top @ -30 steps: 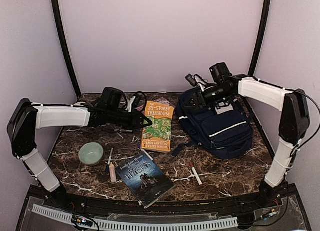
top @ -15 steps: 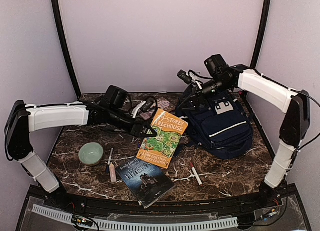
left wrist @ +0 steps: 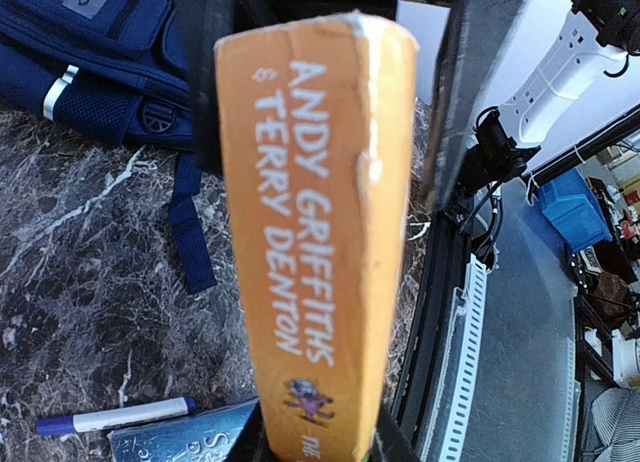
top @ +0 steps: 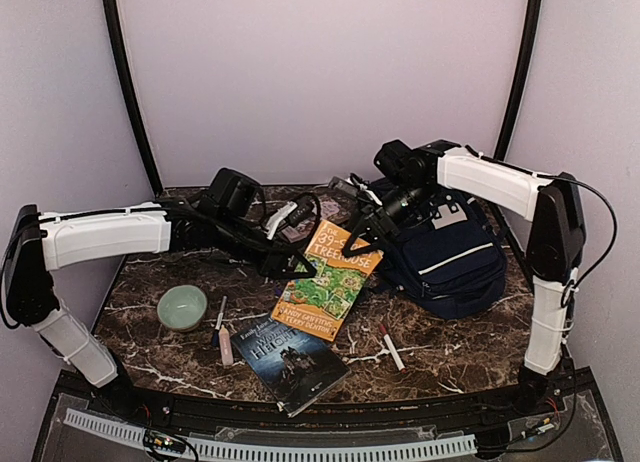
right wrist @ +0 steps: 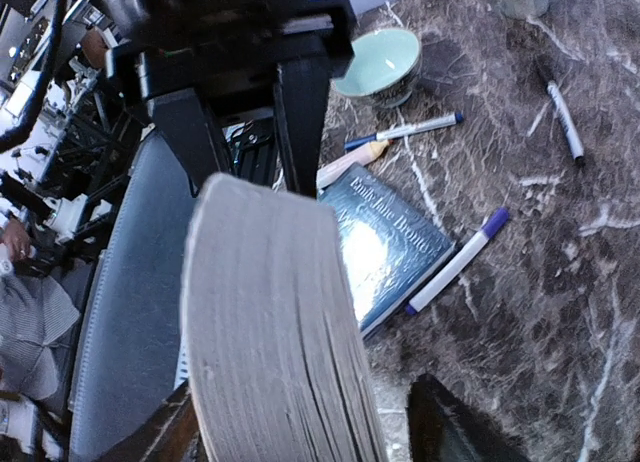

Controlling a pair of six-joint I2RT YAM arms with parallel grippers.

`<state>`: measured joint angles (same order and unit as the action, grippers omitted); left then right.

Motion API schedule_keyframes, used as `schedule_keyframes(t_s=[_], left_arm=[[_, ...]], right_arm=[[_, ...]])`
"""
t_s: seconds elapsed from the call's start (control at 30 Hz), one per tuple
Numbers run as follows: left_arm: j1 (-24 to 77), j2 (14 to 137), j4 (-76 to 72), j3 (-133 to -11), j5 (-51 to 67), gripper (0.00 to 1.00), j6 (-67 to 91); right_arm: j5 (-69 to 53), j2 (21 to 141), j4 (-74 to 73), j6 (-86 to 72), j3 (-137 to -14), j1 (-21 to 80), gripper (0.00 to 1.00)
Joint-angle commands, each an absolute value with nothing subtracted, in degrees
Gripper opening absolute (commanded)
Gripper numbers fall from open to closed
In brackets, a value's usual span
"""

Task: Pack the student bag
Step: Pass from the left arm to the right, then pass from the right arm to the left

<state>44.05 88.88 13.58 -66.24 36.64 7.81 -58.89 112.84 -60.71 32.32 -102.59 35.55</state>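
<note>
Seen from above, the left gripper [top: 292,266] pinches the orange Treehouse paperback [top: 330,277] at its spine edge, tilting it up off the marble table [top: 450,342] toward the navy student bag [top: 450,257] lying at the right rear, while the right gripper [top: 358,244] meets the opposite edge, apparently to steady it; the left wrist view shows the spine clamped between both fingers; the right wrist view shows jaws spread astride the pages, one finger [right wrist: 445,422] clear of them, a marker [right wrist: 455,262] and green bowl [right wrist: 385,62] beyond
</note>
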Motion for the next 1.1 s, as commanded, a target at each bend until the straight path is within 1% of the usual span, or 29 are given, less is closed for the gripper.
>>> schedule_keyframes(t_s=[0.0,0.03,0.07,0.1,0.13,0.17,0.2,0.23,0.27,0.3,0.33,0.4,0.5,0.63,0.8,0.93,1.07], left_arm=[[44.38,85.34,12.62,-67.93,35.49,0.0,5.92],[44.38,85.28,12.91,-68.01,34.96,0.0,5.6],[44.4,85.26,13.25,-67.98,34.38,0.0,5.34],[44.39,85.18,13.33,-67.92,34.04,0.0,5.09],[44.38,85.05,13.24,-67.77,33.67,0.0,4.9],[44.38,84.89,12.88,-67.46,33.38,0.04,4.84],[44.38,84.7,12.27,-67.07,33.31,0.18,4.84],[44.38,84.53,11.7,-66.53,33.1,0.35,5.09],[44.38,84.47,11.13,-65.9,32.83,0.48,5.4],[44.38,84.46,10.7,-65.23,32.9,0.56,5.61],[44.38,84.57,10.23,-64.66,33.41,0.6,5.74],[44.38,85.2,9.47,-63.53,34.59,0.63,6.07],[44.38,86.62,8.61,-62.45,36.88,0.64,6.73],[44.38,87.28,7.01,-61.1,39.09,0.62,7.31],[44.38,86.15,1.71,-55.73,43.47,0.55,10.59],[44.38,85.18,-5.27,-51.96,44.34,0.46,13.52],[44.38,85.72,-7.55,-51.93,45.05,0.3,15.08]], right_arm=[[-64.19,113.81,-67.91,36.68,-103.78,36.3,0.54],[-64.88,113.82,-68.2,37.21,-103.65,36.34,0.46],[-65.62,113.74,-68.42,37.4,-103.55,36.3,0.33],[-65.95,113.62,-68.41,37.55,-103.54,36.3,0.24],[-66.19,113.34,-68.49,37.94,-103.58,36.3,0.18],[-66.14,112.99,-68.55,38.43,-103.62,36.34,0.14],[-65.97,112.66,-68.44,38.76,-103.73,36.36,0.12],[-65.55,112.21,-68.33,39.1,-103.9,36.35,0.11],[-65.29,111.74,-68.27,39.68,-104.03,36.38,0.1],[-65.0,111.14,-67.96,40.13,-104.01,36.35,0.09],[-64.82,110.46,-67.46,40.48,-103.73,36.32,0.09],[-64.9,109.02,-65.76,40.65,-102.74,36.32,0.08],[-64.95,107.42,-63.96,40.25,-101.87,36.3,0.07],[-64.38,107.03,-63.66,39.85,-102.91,35.92,0.07],[-64.62,107.22,-62.61,37.67,-104.38,34.28,0.07],[-64.76,107.32,-61.42,36.38,-104.42,33.09,0.06],[-64.06,107.5,-60.12,34.63,-104.26,32.55,0.07]])
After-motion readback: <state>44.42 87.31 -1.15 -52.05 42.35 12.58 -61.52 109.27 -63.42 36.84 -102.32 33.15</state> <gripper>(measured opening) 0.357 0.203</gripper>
